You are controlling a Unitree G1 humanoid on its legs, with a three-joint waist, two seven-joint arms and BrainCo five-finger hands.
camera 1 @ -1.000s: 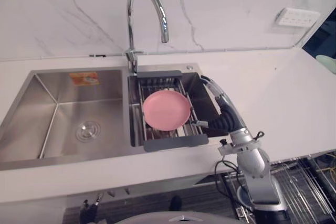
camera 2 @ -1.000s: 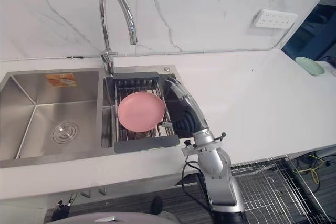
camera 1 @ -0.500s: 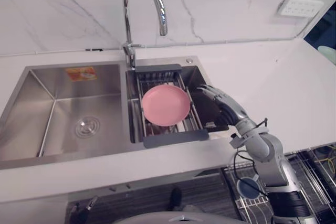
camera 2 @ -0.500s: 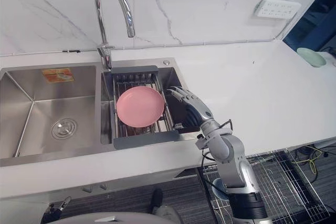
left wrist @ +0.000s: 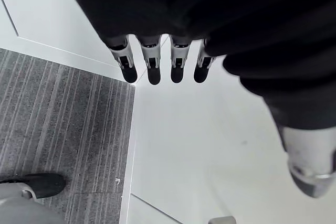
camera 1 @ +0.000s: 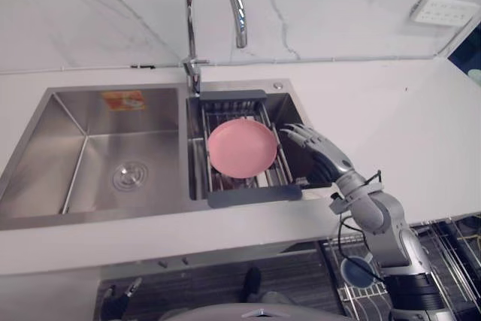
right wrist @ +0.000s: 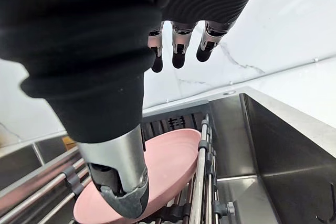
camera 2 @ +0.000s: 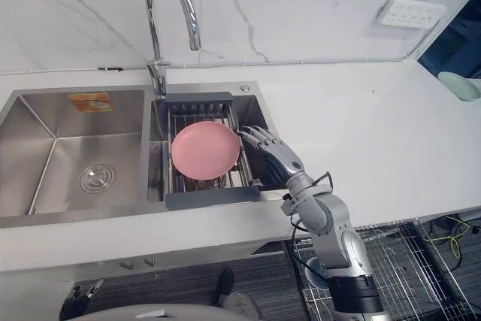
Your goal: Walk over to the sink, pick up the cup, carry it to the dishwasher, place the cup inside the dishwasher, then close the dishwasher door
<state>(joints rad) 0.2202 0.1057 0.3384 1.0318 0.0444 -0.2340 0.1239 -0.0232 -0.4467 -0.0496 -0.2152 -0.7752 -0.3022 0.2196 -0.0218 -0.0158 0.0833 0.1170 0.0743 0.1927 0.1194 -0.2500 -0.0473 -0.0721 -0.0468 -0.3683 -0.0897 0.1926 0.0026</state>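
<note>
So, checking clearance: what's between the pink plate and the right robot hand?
The rack's side rails separate pink plate from right robot hand, per left eye view.

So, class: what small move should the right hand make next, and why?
Probably move the right hand left to the plate's right edge for a grasp: it hovers open and empty next to the pink plate.

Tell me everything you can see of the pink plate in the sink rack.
The pink plate is round, plain and matte, plastic by its look, with a shallow raised rim and nothing on it. It lies face up, slightly tilted, on the metal bars of the drying rack set across the right half of the sink. The right hand, fingers straight, hovers beside its right edge; no contact shows.
</note>
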